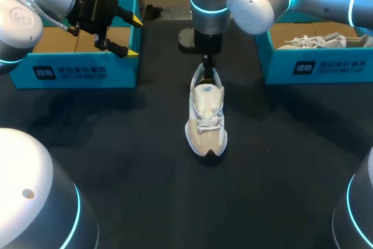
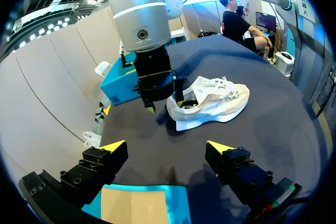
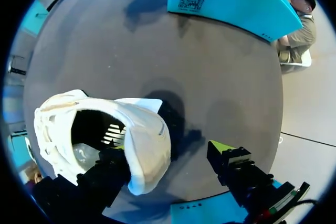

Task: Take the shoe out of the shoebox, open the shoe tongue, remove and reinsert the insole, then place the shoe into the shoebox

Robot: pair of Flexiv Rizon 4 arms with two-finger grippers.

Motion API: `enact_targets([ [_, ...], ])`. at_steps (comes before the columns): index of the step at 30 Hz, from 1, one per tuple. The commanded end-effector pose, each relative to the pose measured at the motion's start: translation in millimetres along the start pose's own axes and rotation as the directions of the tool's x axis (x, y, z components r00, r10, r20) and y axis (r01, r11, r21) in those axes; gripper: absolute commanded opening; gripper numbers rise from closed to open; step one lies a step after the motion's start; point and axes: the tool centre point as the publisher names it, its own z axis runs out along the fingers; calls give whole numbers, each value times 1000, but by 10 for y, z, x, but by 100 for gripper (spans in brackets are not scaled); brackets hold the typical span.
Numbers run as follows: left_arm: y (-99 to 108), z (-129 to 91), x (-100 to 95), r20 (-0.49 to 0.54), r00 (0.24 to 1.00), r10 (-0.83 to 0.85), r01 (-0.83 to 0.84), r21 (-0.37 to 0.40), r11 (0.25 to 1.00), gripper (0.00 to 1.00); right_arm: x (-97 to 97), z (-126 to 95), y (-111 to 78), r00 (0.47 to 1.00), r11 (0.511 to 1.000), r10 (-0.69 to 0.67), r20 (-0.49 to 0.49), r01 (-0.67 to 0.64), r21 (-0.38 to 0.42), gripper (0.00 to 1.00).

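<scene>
Shoe (image 1: 207, 118) is seen upright on its sole at mid worktop (image 1: 128, 161), outside both boxes. Toe is pointed toward the robot, heel away.

R arm is brought in past the middle. R fingers (image 3: 226, 153) are spread at the heel. One is sunk into the shoe's opening. The other is held outside behind the heel, apart from it, w/ bare worktop seen between. Whether the inner finger touches the lining can't be told.

L fingers (image 1: 133, 52) are spread wide w/ nothing between them, held over the inner edge of the L shoebox (image 1: 81, 73). This box is blue w/ a brown cardboard inside. From the L wrist, the shoe is seen well ahead of the fingers.

R shoebox (image 1: 317, 65), also blue, is set at the worktop's far R. A second shoe (image 1: 326, 42) is lying in it.
</scene>
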Motion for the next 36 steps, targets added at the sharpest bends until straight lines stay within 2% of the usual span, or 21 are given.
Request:
enact_targets([
  [1,0,3,-8,-2,1000,0,0,-2,1000,100,-8,26,47,1000,1000,8,3,-8,14,70],
  [8,0,3,-8,-2,1000,0,0,-2,1000,100,-15,28,48,1000,999,24,7,-25,25,50],
  [12,0,3,-8,-2,1000,0,0,-2,1000,100,-9,29,45,1000,999,27,5,-27,31,47],
  [15,0,3,-8,-2,1000,0,0,-2,1000,100,-1,27,38,1000,999,29,5,-30,36,38],
  [19,0,3,-8,-2,1000,0,0,-2,1000,100,10,25,31,999,998,34,2,-34,44,17],
  [20,0,3,-8,-2,1000,0,0,-2,1000,100,12,25,31,999,998,35,1,-35,44,2],
  [21,0,3,-8,-2,1000,0,0,-2,1000,100,13,25,30,999,998,37,1,-37,45,0],
  [28,0,3,-8,-2,1000,0,0,-2,1000,100,47,-43,-21,999,998,48,-7,-48,49,0],
  [33,0,3,-8,-2,1000,0,0,-2,1000,100,31,-275,-122,998,997,53,-16,-52,53,0],
  [36,0,3,-8,-2,1000,0,0,-2,1000,100,25,-452,-147,998,999,21,-59,-19,38,0],
])
